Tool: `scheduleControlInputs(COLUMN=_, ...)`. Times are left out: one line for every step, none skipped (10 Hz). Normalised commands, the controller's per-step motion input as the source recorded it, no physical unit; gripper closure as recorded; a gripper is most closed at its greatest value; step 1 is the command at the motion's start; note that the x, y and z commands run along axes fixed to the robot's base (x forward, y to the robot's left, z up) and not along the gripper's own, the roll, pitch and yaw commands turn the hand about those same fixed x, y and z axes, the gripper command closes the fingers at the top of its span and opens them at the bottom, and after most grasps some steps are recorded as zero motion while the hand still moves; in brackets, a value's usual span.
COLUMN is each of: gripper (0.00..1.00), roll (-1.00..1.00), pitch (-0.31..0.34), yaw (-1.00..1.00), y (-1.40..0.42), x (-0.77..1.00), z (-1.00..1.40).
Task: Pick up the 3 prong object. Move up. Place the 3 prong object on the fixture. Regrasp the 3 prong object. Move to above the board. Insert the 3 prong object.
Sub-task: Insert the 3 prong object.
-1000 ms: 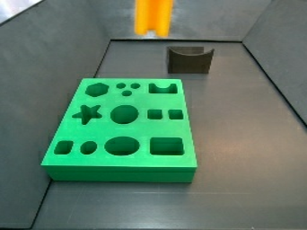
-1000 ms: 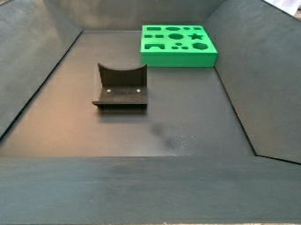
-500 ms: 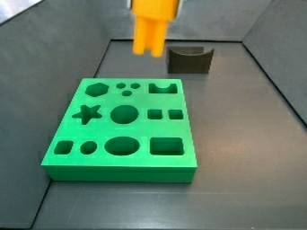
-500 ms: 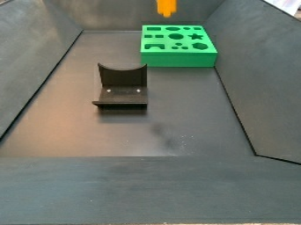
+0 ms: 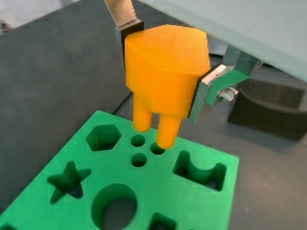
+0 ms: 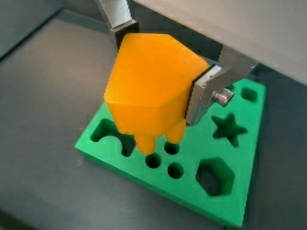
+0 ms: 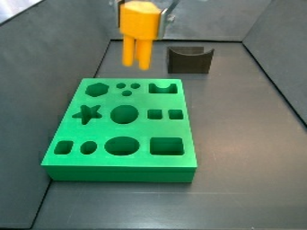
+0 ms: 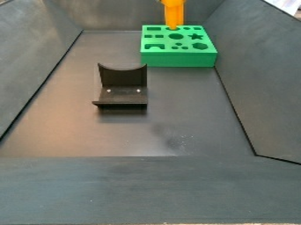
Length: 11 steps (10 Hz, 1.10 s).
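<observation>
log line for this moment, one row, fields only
phase: above board | gripper: shut on 3 prong object, prongs down | board: on floor, holes unfilled | fixture: vacant | insert: not yet done

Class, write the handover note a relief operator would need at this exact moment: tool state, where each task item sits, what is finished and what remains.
Tool: shut on the 3 prong object, held in the air with its prongs pointing down, above the far end of the board, near the small round holes.
Board: flat on the floor, all cut-outs empty.
Fixture: beyond the board in a side view, nothing on it.
Done, judging by the layout: the piece is picked up and brought above the board.
Left: line the prongs up with their holes, lower, insert, release. The wrist views do not show whether the prongs are exactly aligned.
</observation>
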Motion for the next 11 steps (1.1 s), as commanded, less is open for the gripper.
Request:
scheduleControlInputs(gripper=1.0, roll=-0.08, pitch=-0.024, yaw=-0.95, y=0.0, x=-0.08, z=-0.26)
scheduleControlInputs(gripper=1.0, roll=-0.11, pitch=-0.026, yaw=-0.91, y=0.0, x=-0.04, z=-0.25)
scheduleControlInputs(gripper=1.0, roll=-0.15, pitch=-0.017, yaw=-0.87, y=0.0, x=0.0, z=-0.21)
scheduleControlInputs(gripper=1.0, roll=-0.17, pitch=-0.014, yaw=-0.85, y=0.0, x=0.0, z=-0.21)
scheduleControlInputs(gripper=1.0, roll=-0.19, pitch=-0.011, yaw=-0.86, y=0.0, x=0.0, z=-0.2)
scheduleControlInputs(gripper=1.0, roll=-0.22, pitch=-0.013, yaw=-0.84, y=0.0, x=0.02, z=-0.14)
scheduleControlInputs(gripper=1.0, roll=-0.35, pitch=-0.131, yaw=-0.77, y=0.0, x=0.06, z=-0.01)
scheduleControlInputs(gripper=1.0, roll=-0.36, pitch=-0.201, yaw=-0.76, y=0.0, x=0.01, z=-0.04)
scheduleControlInputs(gripper=1.0, roll=-0.34, pitch=-0.249, yaw=-0.77, y=0.0, x=0.0, z=-0.11)
scheduleControlInputs(gripper=1.0, roll=-0.3, pitch=-0.251, yaw=-0.79, y=0.0, x=0.0, z=-0.29)
scheduleControlInputs(gripper=1.0, roll=-0.23, pitch=-0.234, yaw=-0.77, y=0.0, x=0.0, z=-0.37)
